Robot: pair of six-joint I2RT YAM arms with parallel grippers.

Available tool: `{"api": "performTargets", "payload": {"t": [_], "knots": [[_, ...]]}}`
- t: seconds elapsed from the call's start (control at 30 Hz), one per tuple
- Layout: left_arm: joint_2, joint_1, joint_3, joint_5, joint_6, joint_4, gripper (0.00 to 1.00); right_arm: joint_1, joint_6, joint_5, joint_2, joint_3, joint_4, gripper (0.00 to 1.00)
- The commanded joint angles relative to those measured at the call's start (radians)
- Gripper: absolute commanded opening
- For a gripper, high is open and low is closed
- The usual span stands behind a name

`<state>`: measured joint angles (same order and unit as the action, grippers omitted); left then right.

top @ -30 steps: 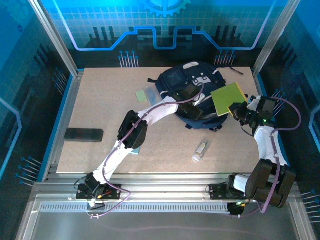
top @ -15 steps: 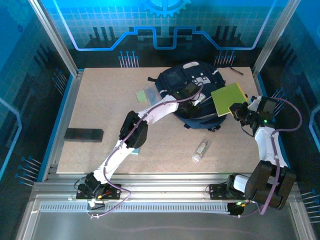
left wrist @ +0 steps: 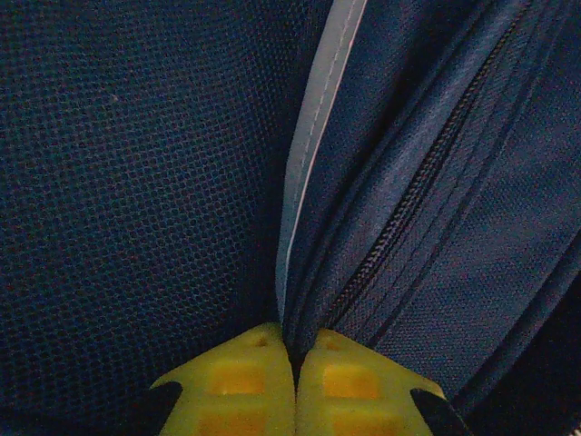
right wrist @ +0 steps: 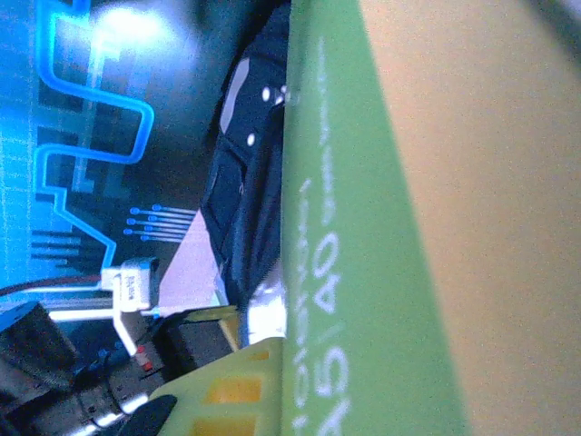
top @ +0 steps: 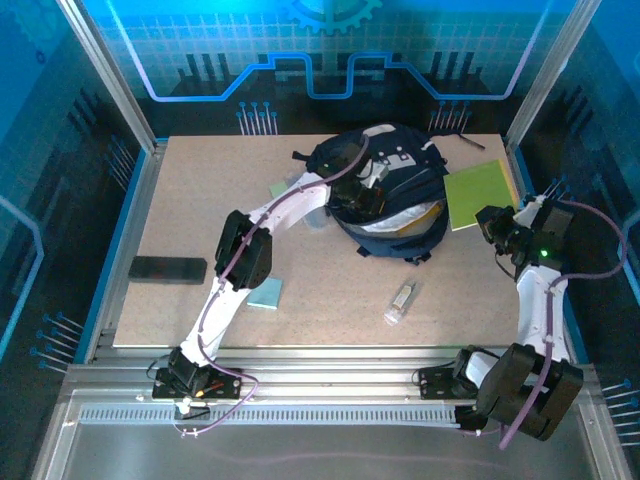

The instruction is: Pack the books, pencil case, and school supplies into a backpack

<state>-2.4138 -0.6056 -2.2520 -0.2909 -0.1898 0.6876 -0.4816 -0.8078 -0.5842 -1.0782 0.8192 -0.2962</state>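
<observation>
Two supplies lie nearest on the bench (top: 200, 210): the clear-white tube (top: 402, 300) and the teal pad (top: 266, 293). Beyond them, the right fingers (right wrist: 227, 400) are clamped on the lime-green book (top: 481, 194), which is held beside the backpack (top: 385, 205), apparently ready for insertion. Farthest, the left fingers (left wrist: 238, 383) pinch fabric at the backpack's zipper, probably to hold the mouth open. The left wrist view resolves this pinch, and the overhead view gives the layout.

left hand (top: 368, 188) on backpack (top: 398, 236) | right hand (top: 493, 222) apparently gripping green book (top: 480, 193)
</observation>
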Motion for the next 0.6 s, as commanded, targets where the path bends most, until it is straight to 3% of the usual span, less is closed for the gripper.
{"api": "performTargets", "payload": {"t": [0.0,0.23,0.57], "knots": [[0.086,0.022,-0.012,-0.101,-0.134,-0.066,0.00,-0.061,-0.005,0.004,0.036,0.029,-0.008,0.00],[0.106,0.072,-0.042,-0.222,-0.269,-0.161,0.00,-0.057,-0.036,-0.035,0.048,-0.023,0.040,0.00],[0.131,0.066,-0.075,-0.263,-0.305,-0.193,0.00,0.247,-0.173,-0.003,-0.126,-0.060,0.312,0.00]]}}
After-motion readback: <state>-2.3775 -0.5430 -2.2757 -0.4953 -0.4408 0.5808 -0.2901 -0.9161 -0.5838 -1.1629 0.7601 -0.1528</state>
